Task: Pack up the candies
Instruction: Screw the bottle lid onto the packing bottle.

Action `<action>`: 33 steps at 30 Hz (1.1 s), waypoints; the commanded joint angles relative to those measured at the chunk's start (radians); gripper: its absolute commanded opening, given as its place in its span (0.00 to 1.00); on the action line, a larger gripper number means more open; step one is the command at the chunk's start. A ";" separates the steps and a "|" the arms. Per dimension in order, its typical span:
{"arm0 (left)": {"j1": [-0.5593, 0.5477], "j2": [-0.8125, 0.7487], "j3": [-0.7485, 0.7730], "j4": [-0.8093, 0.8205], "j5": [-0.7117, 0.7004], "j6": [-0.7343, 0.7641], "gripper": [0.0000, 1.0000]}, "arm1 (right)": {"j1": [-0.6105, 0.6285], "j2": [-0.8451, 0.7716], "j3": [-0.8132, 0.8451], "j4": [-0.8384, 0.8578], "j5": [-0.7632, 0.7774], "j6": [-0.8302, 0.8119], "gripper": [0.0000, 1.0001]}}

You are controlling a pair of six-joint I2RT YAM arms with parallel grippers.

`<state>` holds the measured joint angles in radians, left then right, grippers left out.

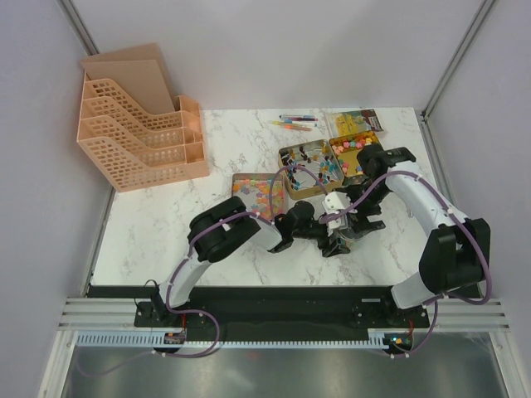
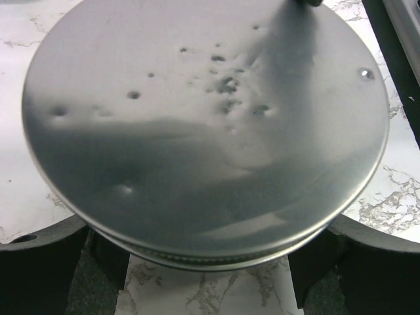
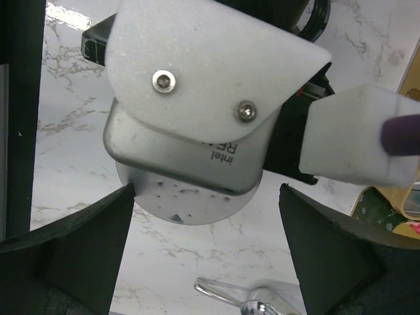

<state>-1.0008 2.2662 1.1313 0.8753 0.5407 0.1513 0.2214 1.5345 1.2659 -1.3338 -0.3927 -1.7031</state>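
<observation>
The candies lie in three open tins: a square one, a middle one and a right one. My left gripper is shut on a round, dented silver tin, with a black finger at each side of its near edge. The tin's rim also shows in the right wrist view, under the left wrist camera. My right gripper is open and empty, hovering just above the left wrist. Both grippers meet at the front right of the table.
A metal scoop lies on the marble near the right gripper. Thin coloured pens and a printed tin lid lie at the back. A peach file organiser stands at the back left.
</observation>
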 commanded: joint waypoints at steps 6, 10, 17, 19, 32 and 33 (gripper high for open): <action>0.014 0.049 -0.050 -0.162 -0.002 0.002 0.02 | -0.001 -0.069 -0.072 -0.127 0.018 0.045 0.98; 0.014 0.049 -0.051 -0.168 -0.002 0.005 0.02 | -0.001 -0.118 -0.117 -0.127 0.029 0.059 0.98; 0.014 0.049 -0.047 -0.170 -0.004 0.002 0.02 | -0.002 -0.203 -0.198 -0.127 0.063 0.117 0.98; 0.014 0.050 -0.045 -0.174 -0.008 -0.002 0.02 | -0.005 -0.241 -0.229 -0.128 0.081 0.143 0.97; 0.014 0.055 -0.053 -0.171 0.001 0.028 0.02 | -0.137 -0.363 -0.176 -0.120 0.100 0.226 0.98; 0.014 0.055 -0.053 -0.170 0.004 0.033 0.02 | -0.166 -0.309 -0.113 -0.119 0.074 0.237 0.98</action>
<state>-0.9974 2.2662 1.1244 0.8806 0.5777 0.1612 0.1108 1.1664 1.0283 -1.3422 -0.2573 -1.4765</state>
